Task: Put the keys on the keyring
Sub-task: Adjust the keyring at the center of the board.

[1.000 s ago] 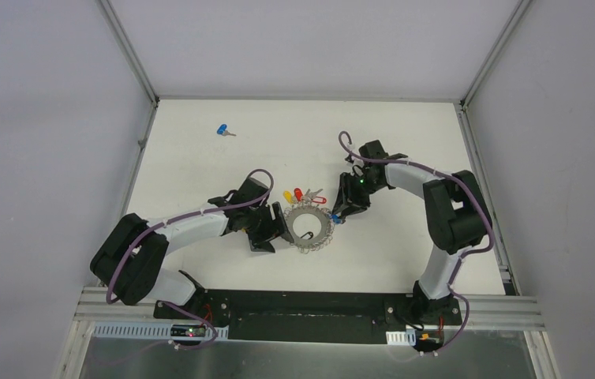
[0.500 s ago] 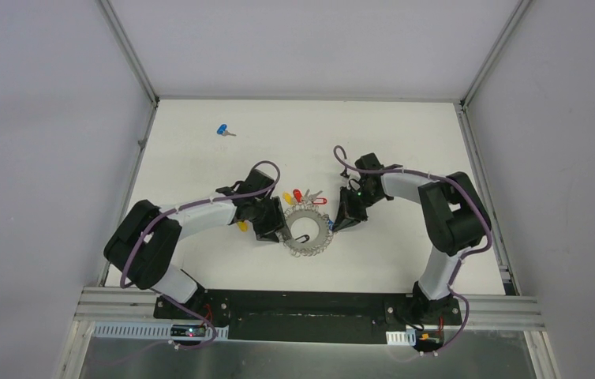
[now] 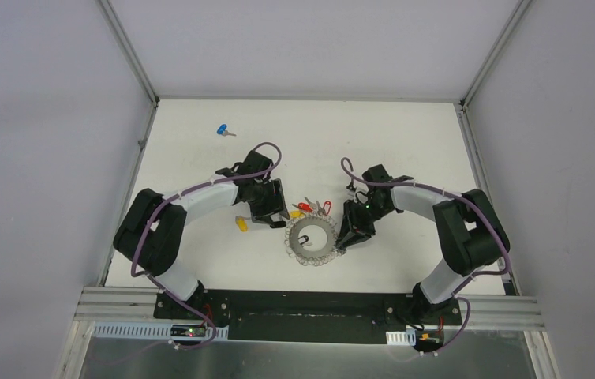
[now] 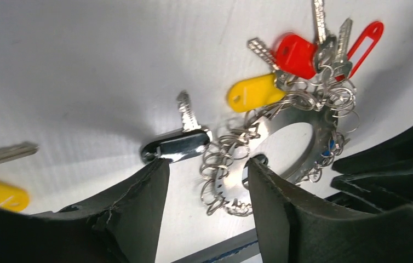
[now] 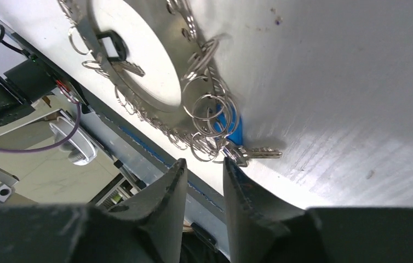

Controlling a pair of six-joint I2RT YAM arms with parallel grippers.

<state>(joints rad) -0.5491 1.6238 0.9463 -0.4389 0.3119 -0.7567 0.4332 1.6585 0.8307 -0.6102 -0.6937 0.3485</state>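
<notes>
Steadiness matters: the empty, slightly parted right gripper (image 5: 204, 163) should pin the keyring (image 4: 273, 123) while the open, empty left gripper (image 4: 207, 164) takes the loose yellow key (image 3: 241, 223).

One keyring (image 3: 311, 239), two stray coloured keys (image 3: 241, 223).

Keyring (image 3: 324, 237) between left tool (image 3: 274, 217) and right tool (image 3: 347, 238); near key (image 3: 241, 223) left of it, far key (image 3: 223, 130) back-left.
</notes>
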